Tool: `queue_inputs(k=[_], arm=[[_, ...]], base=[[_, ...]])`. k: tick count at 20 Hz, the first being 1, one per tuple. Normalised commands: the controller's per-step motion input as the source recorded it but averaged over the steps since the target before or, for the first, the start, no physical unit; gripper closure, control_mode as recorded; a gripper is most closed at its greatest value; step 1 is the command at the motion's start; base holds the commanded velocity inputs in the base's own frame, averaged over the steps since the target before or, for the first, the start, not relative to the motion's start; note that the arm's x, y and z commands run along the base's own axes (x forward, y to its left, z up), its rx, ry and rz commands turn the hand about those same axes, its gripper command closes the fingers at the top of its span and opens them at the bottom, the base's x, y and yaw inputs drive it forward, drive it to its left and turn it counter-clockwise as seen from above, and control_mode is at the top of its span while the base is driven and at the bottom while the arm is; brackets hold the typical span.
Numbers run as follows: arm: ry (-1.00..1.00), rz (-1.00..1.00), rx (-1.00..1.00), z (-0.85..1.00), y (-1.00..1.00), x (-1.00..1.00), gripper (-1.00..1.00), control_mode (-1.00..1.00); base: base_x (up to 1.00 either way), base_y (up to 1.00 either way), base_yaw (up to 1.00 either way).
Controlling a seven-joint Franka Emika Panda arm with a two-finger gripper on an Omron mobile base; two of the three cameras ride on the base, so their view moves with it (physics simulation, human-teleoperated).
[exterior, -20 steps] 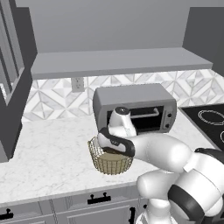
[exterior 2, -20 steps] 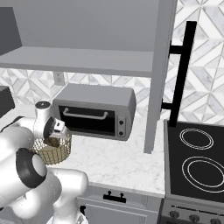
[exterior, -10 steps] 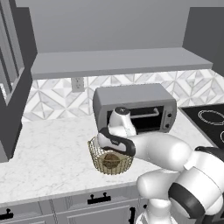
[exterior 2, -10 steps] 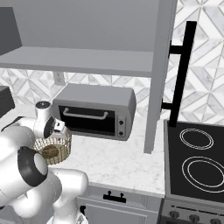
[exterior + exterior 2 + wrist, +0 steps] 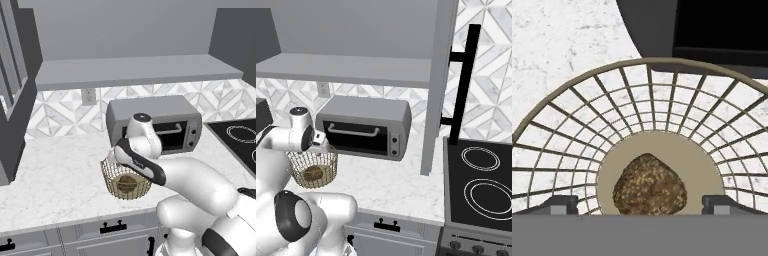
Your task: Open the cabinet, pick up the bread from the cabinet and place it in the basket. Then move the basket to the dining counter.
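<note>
Hovering above the basket (image 5: 572,107) with jaws spread apart and empty, bread (image 5: 650,185) resting on its base — next, grip the rim and carry it to the dining counter.

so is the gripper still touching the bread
Apart. In the hand view the bread lies on the basket floor, with both fingertips spread wide, clear on either side.

The arm (image 5: 200,185) is built of smooth, rounded, glossy white shells, bulbous at each link. Dark, near-black bands and round caps mark the joints; one black disc with a grey centre sits on a lower joint (image 5: 291,222). A white cylinder with a grey top cap (image 5: 141,118) crowns the wrist. The end effector (image 5: 641,206) has two small dark grey, blocky fingertips (image 5: 559,204).
</note>
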Motion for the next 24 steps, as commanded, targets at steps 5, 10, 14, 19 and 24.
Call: queue_inputs(k=[5,10,14,19,24], arm=[[0.00,0.00,0.00,0.54,0.00,-0.82,-1.00,-1.00],[0.00,0.00,0.00,0.43,0.00,-0.91,-1.00,-1.00],[0.04,0.00,0.00,0.33,0.00,-0.57,-1.00,-1.00],[0.04,0.01,-0.01,0.01,0.09,-0.08,-1.00,-1.00],[0.00,0.15,-0.12,-0.01,0.37,0.35,-1.00,-1.00]], base=[[0.00,0.00,0.00],[0.00,0.00,0.00],[0.00,0.00,0.00],[0.00,0.00,0.00],[0.00,0.00,0.00]])
